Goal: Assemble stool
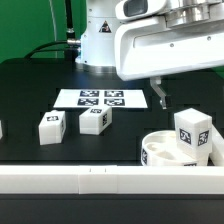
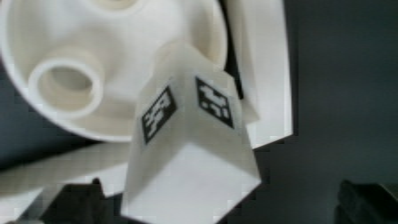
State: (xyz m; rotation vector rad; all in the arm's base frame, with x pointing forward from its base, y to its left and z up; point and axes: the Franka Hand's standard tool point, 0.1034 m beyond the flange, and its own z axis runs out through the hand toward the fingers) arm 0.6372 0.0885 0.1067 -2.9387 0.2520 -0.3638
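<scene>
The round white seat [image 1: 158,152] lies at the exterior view's lower right, next to the front rail. In the wrist view it [image 2: 80,45] shows a round hole. One white tagged leg [image 1: 192,132] stands slightly tilted on the seat's right part. My gripper [image 1: 186,100] hangs just above it. In the wrist view the leg [image 2: 192,150] sits between my dark fingertips, with a clear gap to one finger [image 2: 370,203], so the gripper [image 2: 222,208] is open. Two more legs [image 1: 52,128] [image 1: 95,120] lie on the black table. A further white part [image 1: 2,129] shows at the left edge.
The marker board [image 1: 100,98] lies flat behind the two loose legs. A long white rail [image 1: 90,180] runs along the table's front edge and also shows beside the seat in the wrist view [image 2: 263,60]. The robot base [image 1: 95,40] stands at the back.
</scene>
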